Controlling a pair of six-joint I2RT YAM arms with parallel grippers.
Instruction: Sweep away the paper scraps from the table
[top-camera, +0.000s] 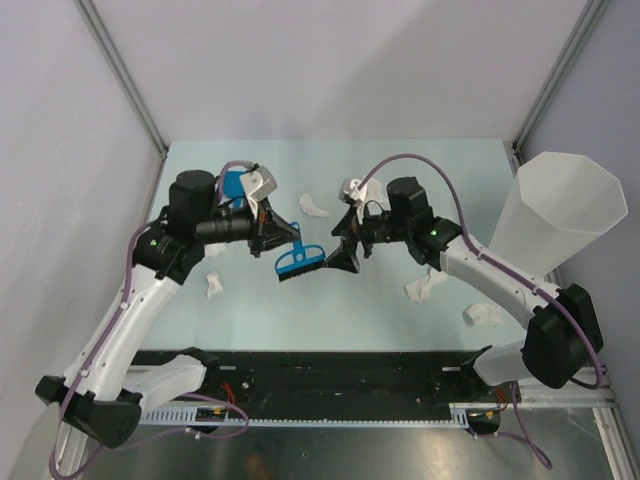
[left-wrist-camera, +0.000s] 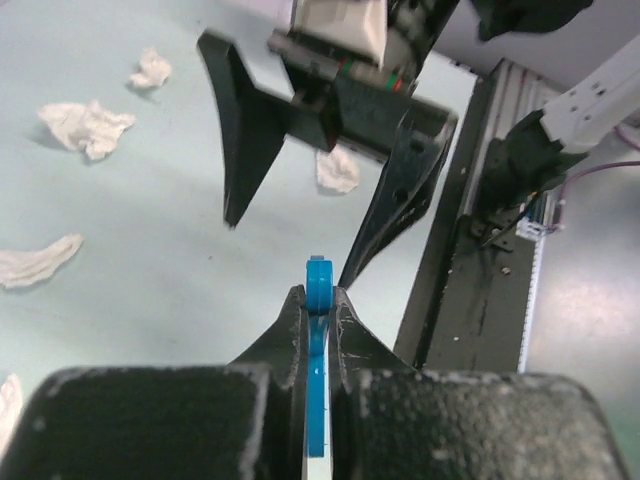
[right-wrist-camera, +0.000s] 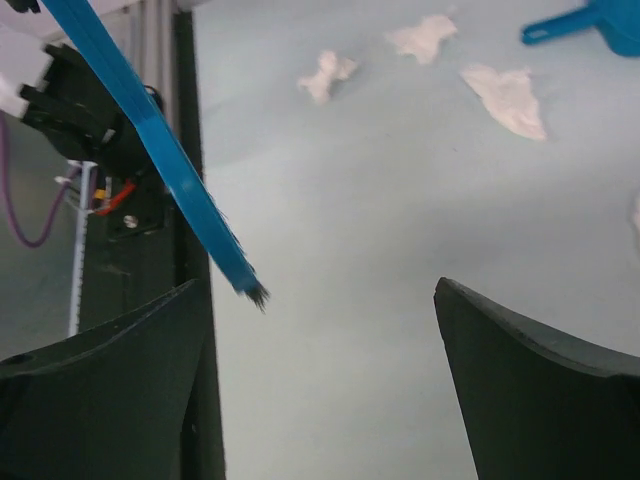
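Blue brush (top-camera: 298, 260) pinched in left hand (top-camera: 283, 235), bristles pointing toward near edge

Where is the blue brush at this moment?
In the top view the blue brush is near the middle of the table, clamped in the left pincer. The open right pincer is just to its right, and a paper scrap lies behind it.

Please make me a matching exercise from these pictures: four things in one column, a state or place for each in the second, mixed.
1 left tool
2 right tool
3 blue brush
4 white bin

a open, holding nothing
b upright at the far right
c shut on a thin handle
d clamped by its handle

Pairs: 1-c, 2-a, 3-d, 4-b
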